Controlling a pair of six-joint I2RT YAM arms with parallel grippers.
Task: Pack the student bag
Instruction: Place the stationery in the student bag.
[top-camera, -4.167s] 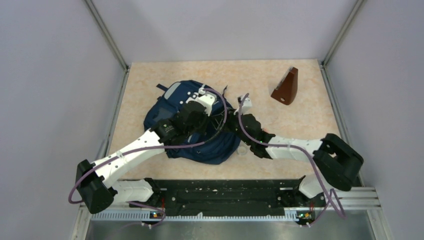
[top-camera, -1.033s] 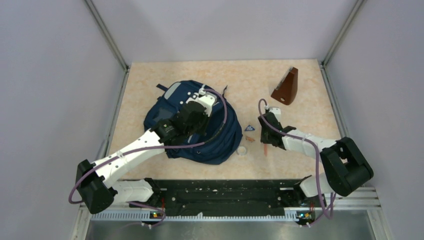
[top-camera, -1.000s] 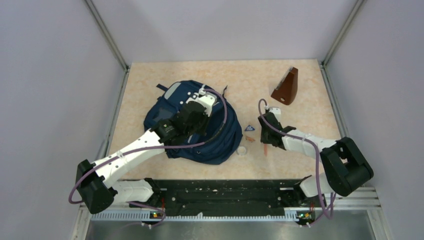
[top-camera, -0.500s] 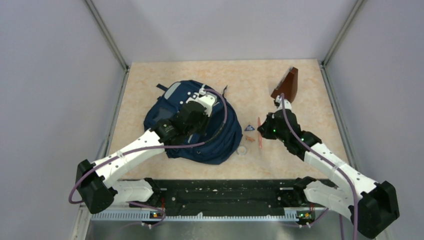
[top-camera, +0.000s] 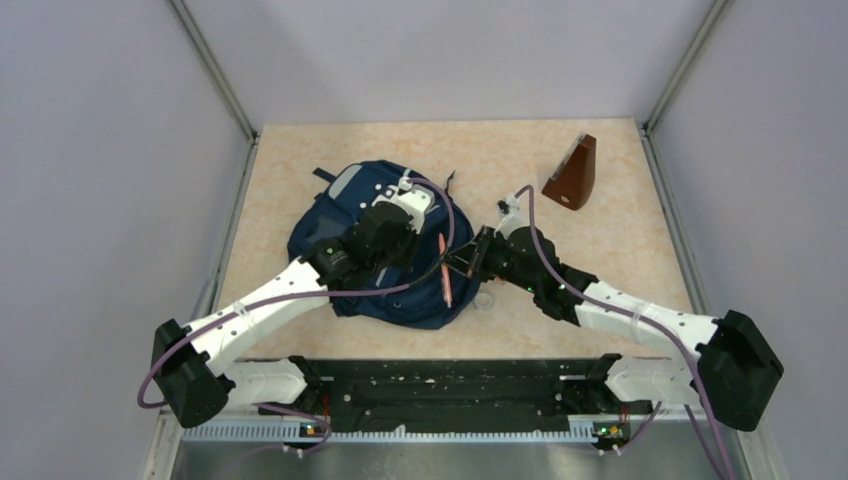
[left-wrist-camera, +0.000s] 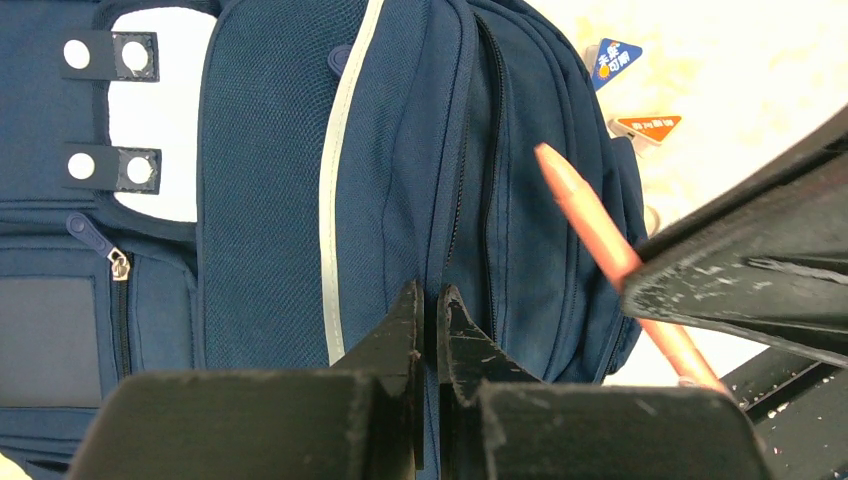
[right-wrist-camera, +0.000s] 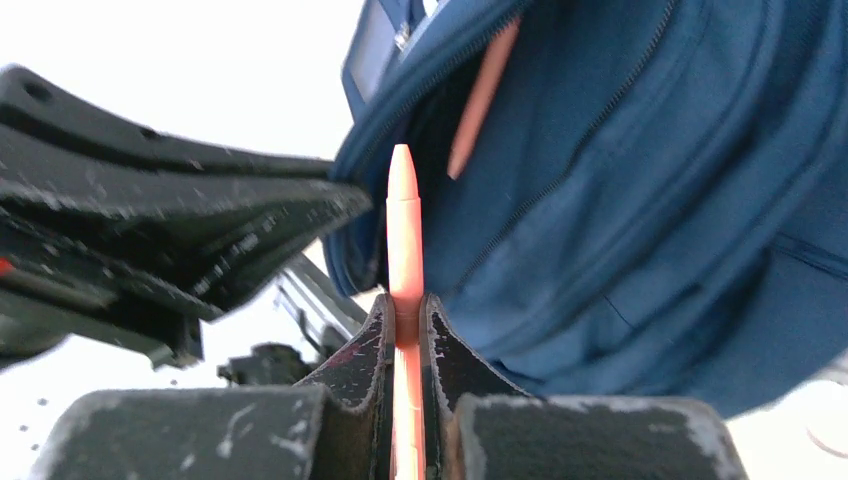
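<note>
Close up in the right wrist view: right gripper (right-wrist-camera: 405, 305) shut tight on a pink-orange pencil (right-wrist-camera: 404, 220). Pointed tip up the frame, aimed at the open mouth of the student bag (right-wrist-camera: 620, 200). Inside that dark mouth, near the top middle, a second pink-orange stick (right-wrist-camera: 480, 100), seen in this view only. At the left of the frame, the black fingers of the other arm at the bag's edge.

Close up in the left wrist view: left gripper (left-wrist-camera: 427, 300) at the bottom middle, closed to a thin slit, pinching a fold of the blue cloth right beside a zip. To the right, the same pencil, slanting from the middle down to the lower right, over the bag. Only here: a grey stripe down the bag and a pale patch with two snap tabs at the upper left. Also only here, at the upper right: a blue tag (left-wrist-camera: 615, 58) and an orange tag (left-wrist-camera: 648, 127), both small triangles on the table just beside the bag.

From the top view: bag lying at the middle left of the table (top-camera: 300, 150), both arms meeting over its right side. Pencil nearly straight up and down in the frame, above the bag's right part. Only here: a brown wedge (top-camera: 572, 175) at the upper right, well apart from the bag. Also a white ring (top-camera: 487, 297) just beside the bag's lower right edge, close under the right arm.
</note>
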